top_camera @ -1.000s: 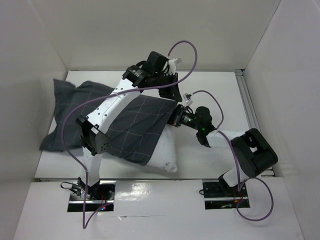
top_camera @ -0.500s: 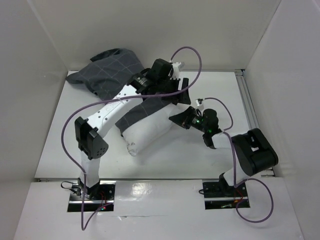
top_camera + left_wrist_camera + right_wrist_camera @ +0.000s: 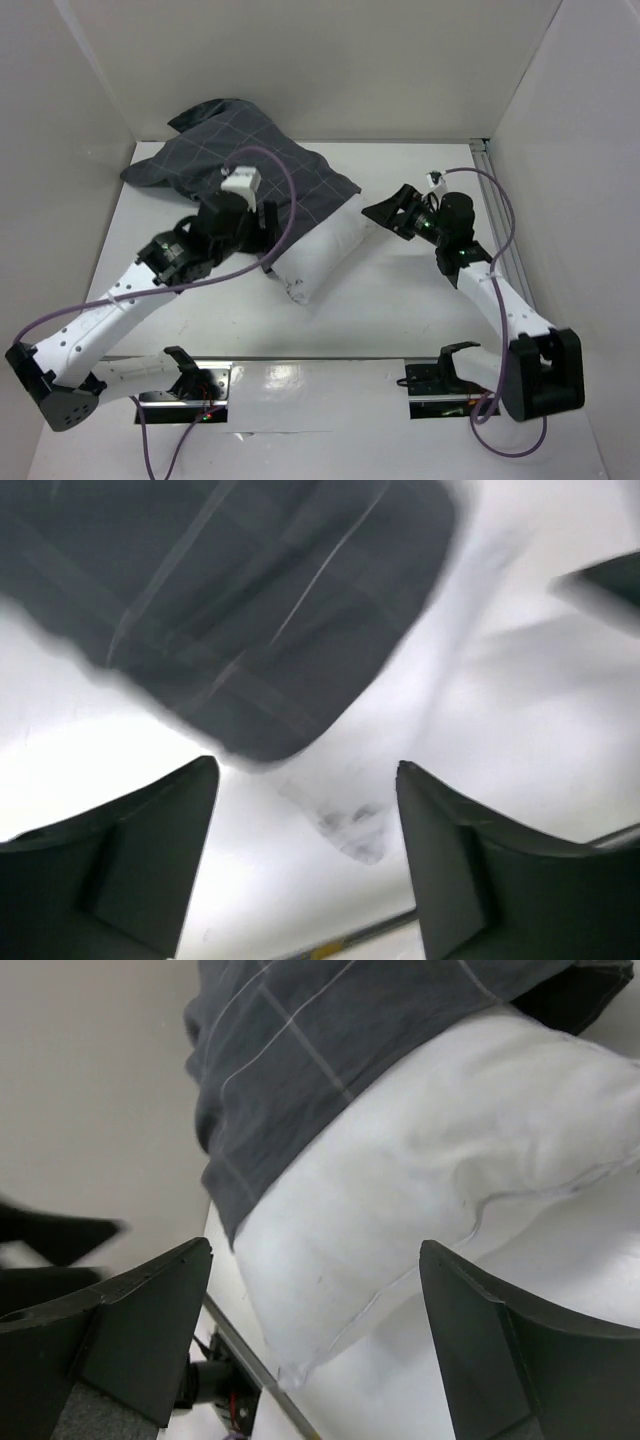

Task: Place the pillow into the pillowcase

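Shows plump white pillow [image 3: 322,252] partly in soft grey checked pillowcase [image 3: 245,160], bare end facing near right; left claw [image 3: 305,770] and right claw [image 3: 315,1250] spread wide, empty.

I think I am working in a robot test lab, not a home. I see a plain white table [image 3: 390,300] boxed in by tall white boards [image 3: 570,130]. A left arm [image 3: 120,310] and a right arm [image 3: 500,300] are bolted to its near edge. Purple cables [image 3: 292,200] loop off them, and a metal rail [image 3: 490,175] runs along one side.
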Motion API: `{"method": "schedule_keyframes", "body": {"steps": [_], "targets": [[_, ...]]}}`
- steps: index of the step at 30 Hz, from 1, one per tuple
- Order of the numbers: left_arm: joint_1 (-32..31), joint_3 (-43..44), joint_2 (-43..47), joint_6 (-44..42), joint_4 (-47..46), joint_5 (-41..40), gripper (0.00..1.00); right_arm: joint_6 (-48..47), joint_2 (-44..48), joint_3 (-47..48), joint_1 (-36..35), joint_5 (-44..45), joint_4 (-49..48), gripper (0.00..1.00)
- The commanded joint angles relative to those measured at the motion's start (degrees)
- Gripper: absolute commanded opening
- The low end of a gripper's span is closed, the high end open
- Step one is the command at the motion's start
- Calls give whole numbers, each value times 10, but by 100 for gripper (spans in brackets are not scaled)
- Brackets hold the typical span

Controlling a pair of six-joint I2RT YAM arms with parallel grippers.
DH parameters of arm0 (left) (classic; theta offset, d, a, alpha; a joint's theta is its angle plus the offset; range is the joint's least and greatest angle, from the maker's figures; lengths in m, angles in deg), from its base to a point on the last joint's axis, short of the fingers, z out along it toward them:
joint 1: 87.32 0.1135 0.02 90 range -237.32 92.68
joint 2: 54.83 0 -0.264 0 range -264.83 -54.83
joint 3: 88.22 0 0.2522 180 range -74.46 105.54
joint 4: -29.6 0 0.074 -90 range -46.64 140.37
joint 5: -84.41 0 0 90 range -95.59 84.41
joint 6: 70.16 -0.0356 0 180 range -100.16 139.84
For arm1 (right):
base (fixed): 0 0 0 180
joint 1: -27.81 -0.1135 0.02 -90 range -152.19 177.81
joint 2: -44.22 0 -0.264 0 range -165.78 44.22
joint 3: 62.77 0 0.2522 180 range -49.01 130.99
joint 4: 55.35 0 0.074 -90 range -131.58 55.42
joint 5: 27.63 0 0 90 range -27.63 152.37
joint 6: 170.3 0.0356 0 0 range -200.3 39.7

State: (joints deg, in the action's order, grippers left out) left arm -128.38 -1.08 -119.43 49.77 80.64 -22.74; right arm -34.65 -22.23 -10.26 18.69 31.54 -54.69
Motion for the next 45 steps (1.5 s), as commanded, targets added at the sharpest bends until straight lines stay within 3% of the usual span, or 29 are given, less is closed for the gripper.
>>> {"method": "schedule_keyframes", "body": {"steps": [1, 4, 9, 13, 20, 22, 24, 32, 33, 36, 38, 39, 40, 44, 45], "targets": [[1, -169, 17, 71, -61, -49, 97, -43, 70, -17, -3, 15, 111, 92], [-12, -292, 54, 97, -168, -65, 94, -57, 104, -17, -3, 15, 158, 93], [-12, -371, 59, 105, -260, -138, 83, -70, 120, -10, -3, 2, 200, 94], [-5, -392, 19, 84, -310, -145, 83, -64, 126, -10, -3, 2, 205, 94], [22, -374, -65, 68, -362, -130, 83, -59, 121, -5, -3, -5, 199, 95], [22, -367, -89, 78, -362, -161, 82, -59, 121, -5, -3, -5, 199, 95], [35, -362, -95, 84, -362, -178, 73, -59, 121, -5, -3, -5, 199, 95], [48, -363, -127, 102, -395, -186, 60, -59, 121, -5, -3, -5, 204, 95], [48, -363, -127, 102, -405, -186, 60, -59, 121, -5, -3, -5, 210, 95], [54, -347, -142, 92, -411, -169, 73, -65, 121, 1, -3, -17, 229, 99], [54, -329, -158, 87, -388, -155, 73, -65, 121, 1, -3, -33, 235, 99], [54, -323, -158, 87, -388, -155, 69, -57, 127, -4, -3, -42, 227, 99], [54, -323, -165, 92, -379, -155, 52, -45, 127, -12, -10, -62, 214, 99], [59, -305, -165, 110, -345, -168, 0, 51, 111, -73, -84, -55, 70, 99], [59, -300, -153, 117, -334, -168, 0, 72, 85, -79, -139, -39, 19, 99]]}}
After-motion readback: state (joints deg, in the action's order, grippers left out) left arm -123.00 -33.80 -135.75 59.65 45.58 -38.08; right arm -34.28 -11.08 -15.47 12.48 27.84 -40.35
